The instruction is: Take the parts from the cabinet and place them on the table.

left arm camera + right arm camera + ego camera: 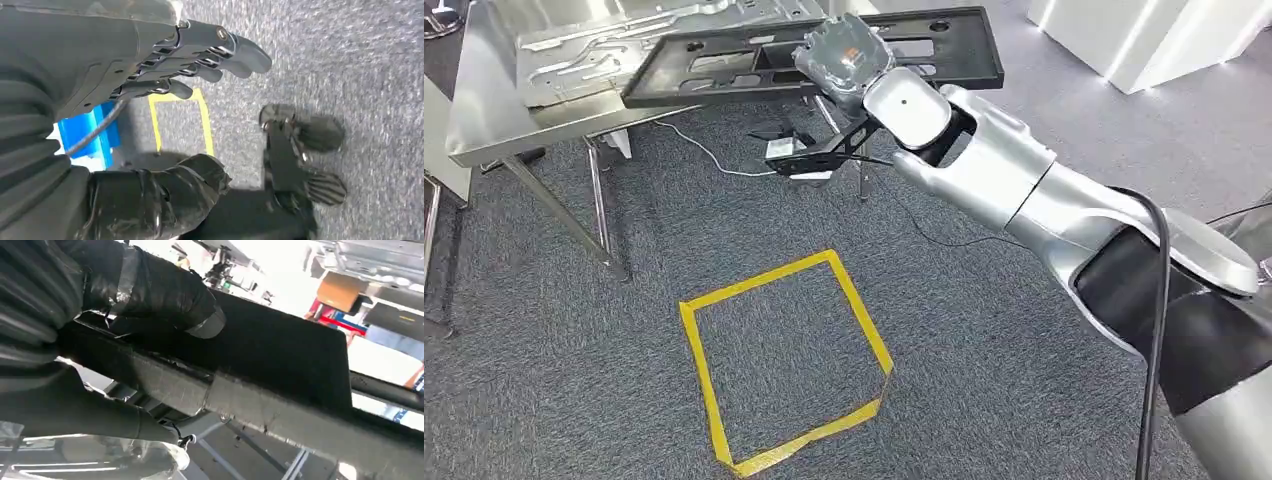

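A long black perforated frame part stretches across the front edge of the steel table. My right hand grips it near its middle, with the silver arm reaching in from the right. In the right wrist view the thumb of my right hand lies on one side of the black part and dark fingers on the other. Whether the part's left end rests on the table I cannot tell. A silver stamped metal panel lies on the table behind it. My left hand hangs over the carpet, fingers stretched out, holding nothing.
A yellow tape square marks the grey carpet in front of me. Cables lie beneath the table, beside its slanted legs. A white unit stands at the far right. A blue box sits near my left side.
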Available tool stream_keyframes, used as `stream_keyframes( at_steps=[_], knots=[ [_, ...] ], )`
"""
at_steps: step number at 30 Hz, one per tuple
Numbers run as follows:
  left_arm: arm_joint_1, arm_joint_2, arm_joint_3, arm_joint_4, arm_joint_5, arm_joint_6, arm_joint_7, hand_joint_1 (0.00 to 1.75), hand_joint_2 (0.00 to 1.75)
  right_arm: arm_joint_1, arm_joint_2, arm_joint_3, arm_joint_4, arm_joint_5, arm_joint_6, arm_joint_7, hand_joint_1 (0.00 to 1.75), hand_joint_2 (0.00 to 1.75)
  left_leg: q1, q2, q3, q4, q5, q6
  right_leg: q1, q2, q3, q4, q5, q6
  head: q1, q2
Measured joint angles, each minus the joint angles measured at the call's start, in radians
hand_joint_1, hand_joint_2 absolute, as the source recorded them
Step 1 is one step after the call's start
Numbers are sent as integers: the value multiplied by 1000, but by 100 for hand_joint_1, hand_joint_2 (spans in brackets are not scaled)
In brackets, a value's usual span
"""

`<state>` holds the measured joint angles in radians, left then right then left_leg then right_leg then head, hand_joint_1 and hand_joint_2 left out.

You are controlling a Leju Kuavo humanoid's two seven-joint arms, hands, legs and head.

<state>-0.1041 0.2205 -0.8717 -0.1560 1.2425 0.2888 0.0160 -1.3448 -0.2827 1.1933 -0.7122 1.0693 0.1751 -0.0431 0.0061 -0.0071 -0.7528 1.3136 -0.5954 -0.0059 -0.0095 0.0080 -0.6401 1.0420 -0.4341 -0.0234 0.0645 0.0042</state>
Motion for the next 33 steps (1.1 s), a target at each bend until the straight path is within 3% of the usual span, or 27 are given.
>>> stream_keyframes(
  at_steps=[1, 2, 5, 7, 9, 11, 12, 13, 15, 16, 17, 18, 19, 20, 21, 22, 24, 26, 27, 28, 29, 30, 31, 32, 33],
  knots=[
    [1, -1, 0, 0, 0, -1, 0, 0, 175, 4, 0, 0, 0, 0, 1, 0, 175, 175, 0, 0, -28, 25, 12, 0, 1, 0, 7, 0, -6, 0, 0, 0],
    [2, -1, 0, 0, 0, -2, 0, 0, 175, 6, 0, 0, 0, 0, 2, 0, 175, 175, 1, 0, -28, -4, 52, 1, 1, 0, 17, 0, -13, 1, 0, 0],
    [3, 0, 0, 0, 0, -4, -1, 0, 175, 2, 0, 0, -1, 0, 3, 0, 175, 175, -1, 2, 64, -251, 205, 15, 2, 0, 49, -1, -36, 6, 0, 0],
    [-1, 0, -1, 0, 0, -5, -6, 0, 175, -3, 2, 0, -1, 3, 4, -2, 175, 175, -13, 1, 91, -285, 178, 25, 4, 3, 48, -2, -41, 16, 0, 0],
    [-1, 3, -1, 0, 0, -6, -8, 0, 175, -1, 2, 0, 0, 6, 5, -3, 175, 175, -18, 0, 90, -282, 172, 31, -1, 2, 49, -9, -43, 27, 0, 0],
    [1, 3, -1, 0, 0, -6, -8, 0, 175, -3, 2, 0, 0, 6, 4, -3, 175, 175, -7, 2, 112, -306, 175, 37, -1, 0, 51, -1, -57, 38, 2, 0],
    [2, 3, -1, 0, 0, -7, -8, 0, 175, -5, 2, 0, 0, 7, 4, -3, 175, 175, -7, -1, 122, -313, 171, 45, 1, -1, 36, 35, -72, 39, 2, 0],
    [1, 3, -1, 0, 0, -7, -8, 0, 175, -7, 2, 0, -1, 8, 4, -3, 175, 175, -9, -3, 127, -314, 168, 49, 1, 0, -1, 104, -100, 39, 5, 0],
    [-1, 3, -1, 0, 0, -8, -8, 0, 175, -1, 3, 0, 0, 11, 5, -3, 175, 175, -9, -10, 139, -313, 156, 57, 0, 0, -97, 264, -147, 43, 5, 0],
    [-1, 3, -1, 0, -1, -8, -8, 0, 175, 4, 3, 0, 0, 13, 7, -4, 175, 175, -8, -17, 144, -311, 151, 56, -2, -1, -126, 298, -142, 46, 5, 0],
    [-1, 3, -1, 0, -1, -9, -8, 0, 175, 6, 3, 0, 0, 15, 9, -4, 175, 175, -6, -25, 151, -310, 145, 55, -4, -1, -132, 285, -114, 47, 6, 0],
    [0, 3, -1, 0, -1, -10, -10, 0, 175, 6, 3, 0, 1, 17, 9, -4, 175, 175, -5, -36, 157, -306, 138, 52, -8, -1, -115, 228, -66, 48, 5, 0],
    [0, 3, -1, 0, -1, -10, -10, 0, 175, 4, 3, 0, 1, 19, 9, -4, 175, 175, -3, -48, 165, -299, 128, 49, -11, 3, -79, 136, -6, 49, 5, 0],
    [0, 2, -1, 0, -1, -12, -11, 0, 175, 2, 3, 0, 1, 21, 9, -4, 175, 175, -2, -57, 170, -290, 117, 44, -15, 18, -45, 50, 43, 50, 5, 0],
    [1, 2, -1, 0, -1, -12, -11, 0, 175, 2, 3, 0, 2, 23, 9, -3, 175, 175, -2, -65, 164, -285, 107, 36, -19, 56, -32, 39, 18, 50, 4, 0],
    [-2, 2, -1, 0, -2, -12, -11, 0, 175, 0, 5, 0, 2, 24, 9, -3, 175, 175, -2, -73, 157, -272, 103, 29, -20, 60, -20, 7, 10, 45, -1, 0],
    [-1, 1, -2, 0, -2, -12, -11, 0, 175, 4, 6, 0, 2, 24, 10, -5, 175, 175, 8, -91, 153, -285, 107, 20, -9, 43, -18, 15, 5, 36, 2, 0],
    [3, 3, -2, 0, -2, -12, -10, 0, 175, 1, 13, 0, 2, 24, 9, -4, 175, 175, 9, -104, 149, -286, 97, 9, -18, 22, -5, -2, 2, 22, 1, 0],
    [7, 0, -2, 0, -2, -12, -11, 0, 175, 1, 13, 0, 2, 24, 9, -3, 175, 175, 5, -60, 142, -258, 87, 4, -15, 17, 7, -8, 0, 18, 0, 0],
    [6, 0, -2, 0, -2, -13, -11, 0, 175, 0, 13, 0, 2, 24, 9, -2, 175, 175, 5, -28, 113, -200, 67, -1, -15, 10, 16, -13, -4, 12, -8, 0],
    [2, 1, -2, 0, -3, -12, -13, 0, 175, -2, 13, 0, 2, 24, 9, -2, 175, 175, 7, -9, 66, -120, 43, -6, -11, 3, 24, -13, -9, 9, -5, 0],
    [1, 0, -2, 0, -4, -13, -13, 0, 175, -1, 13, 0, 2, 19, 8, -4, 175, 175, 8, -1, 16, -42, 26, -9, -9, -3, 31, -13, -16, 8, -8, 0],
    [2, 0, -2, 0, -4, -16, -14, 0, 175, 2, 13, 0, 2, 11, 9, -9, 175, 175, 9, 2, -22, 3, 27, -11, -8, -8, 38, -13, -23, 8, -6, 0],
    [3, -1, -2, 0, -4, -16, -13, 0, 175, 6, 13, 0, 2, 5, 9, -14, 175, 175, 9, 2, -35, 1, 50, -11, -7, -11, 48, -13, -30, 8, -6, 0],
    [4, -2, -3, 0, -4, -16, -13, 0, 175, 7, 13, 0, 2, 3, 9, -18, 175, 175, 9, 2, -27, -42, 91, -9, -6, -12, 57, -13, -38, 9, -6, 0]
  ],
)
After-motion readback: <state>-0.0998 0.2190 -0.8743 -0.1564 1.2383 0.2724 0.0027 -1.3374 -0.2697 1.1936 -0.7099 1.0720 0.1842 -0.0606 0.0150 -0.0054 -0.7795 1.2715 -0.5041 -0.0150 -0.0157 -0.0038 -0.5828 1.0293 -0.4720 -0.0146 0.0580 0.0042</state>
